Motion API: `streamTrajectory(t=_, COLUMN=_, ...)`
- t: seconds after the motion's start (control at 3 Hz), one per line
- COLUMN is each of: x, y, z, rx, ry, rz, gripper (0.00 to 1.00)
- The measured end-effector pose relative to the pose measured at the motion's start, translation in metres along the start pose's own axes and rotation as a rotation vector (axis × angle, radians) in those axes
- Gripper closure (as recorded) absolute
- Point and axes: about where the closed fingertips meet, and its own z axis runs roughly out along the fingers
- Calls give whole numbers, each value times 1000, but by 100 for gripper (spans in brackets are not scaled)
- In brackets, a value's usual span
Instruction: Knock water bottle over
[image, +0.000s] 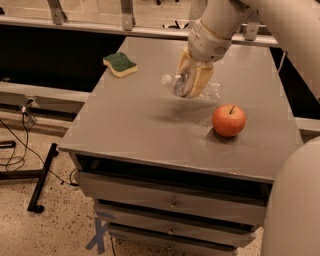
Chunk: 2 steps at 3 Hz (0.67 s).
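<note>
Holds the water bottle (171, 81) around its middle between the closed-in fingers of the gripper (190, 86), seemingly just above the table (135, 130). Carries it almost flat, long axis left-right, cap leftward, behind the apple (229, 120).

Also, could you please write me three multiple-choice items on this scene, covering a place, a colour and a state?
1. Where is the sponge? A: far left of the table. B: touching the apple. C: on the floor.
2. The apple is: A: green. B: red-orange. C: purple.
3. The water bottle is: A: standing upright. B: sideways in the gripper. C: inside a drawer.
Answers: A, it lies near the far left edge. B, its skin is red-orange. B, its cap points left between the fingers.
</note>
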Motion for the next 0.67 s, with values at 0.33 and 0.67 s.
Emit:
streamTrajectory(t=0.33, x=-8, y=7, z=11, rx=-39, ry=-22, rz=-21, gripper=58)
streamTrajectory(t=0.67, x=-15, y=14, z=21, rx=-71, ry=-41, rz=-33, gripper=35)
